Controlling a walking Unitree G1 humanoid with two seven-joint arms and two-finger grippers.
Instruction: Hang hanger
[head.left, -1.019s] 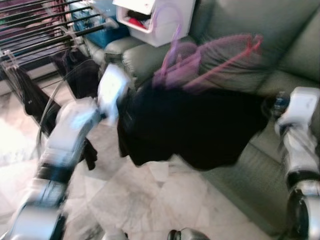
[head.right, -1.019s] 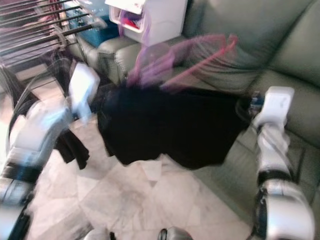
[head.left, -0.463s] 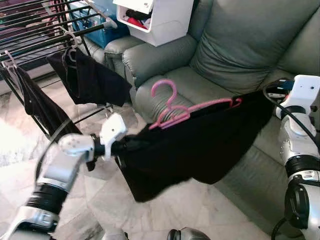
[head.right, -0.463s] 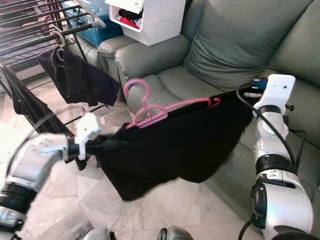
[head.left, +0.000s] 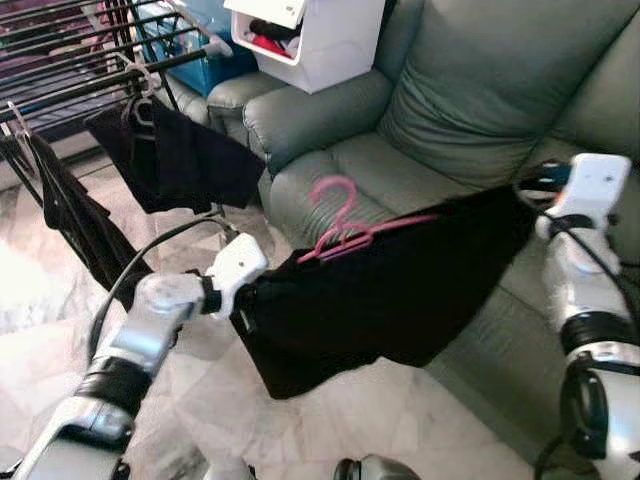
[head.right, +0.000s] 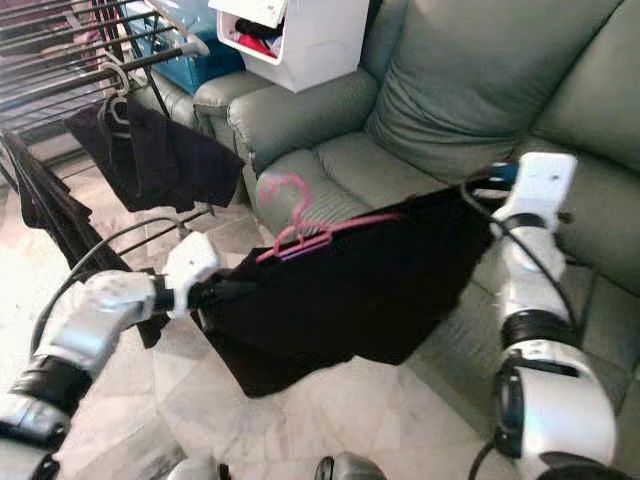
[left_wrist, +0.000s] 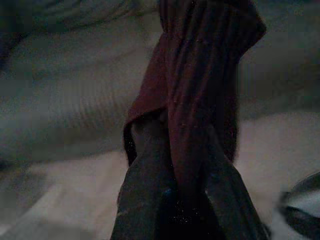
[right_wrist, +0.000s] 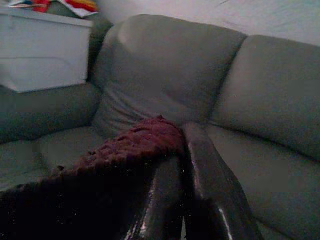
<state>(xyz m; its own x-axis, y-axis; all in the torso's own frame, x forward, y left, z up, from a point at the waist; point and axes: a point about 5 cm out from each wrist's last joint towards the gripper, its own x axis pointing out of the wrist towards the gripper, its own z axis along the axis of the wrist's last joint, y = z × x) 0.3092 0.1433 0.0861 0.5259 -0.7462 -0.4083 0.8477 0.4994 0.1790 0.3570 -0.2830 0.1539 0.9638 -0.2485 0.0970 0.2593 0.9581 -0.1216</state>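
While the left gripper (left_wrist: 172, 165) and right gripper (right_wrist: 182, 165) each pinch an edge, a dark garment (head.left: 390, 290) stretches between them, sagging below. A pink hanger (head.left: 345, 225) rests along its upper edge, between the grippers and nearer the left. Thin, light and stiff, the hanger looks apt to slip off the limp cloth; its hook offers the likeliest hold. A drying rack (head.left: 70, 75) stands beyond the left gripper.

Matt dark cloth garment (head.left: 380, 290); smooth pink plastic hanger (head.left: 340, 220); grey leather-look sofa (head.left: 480, 90).
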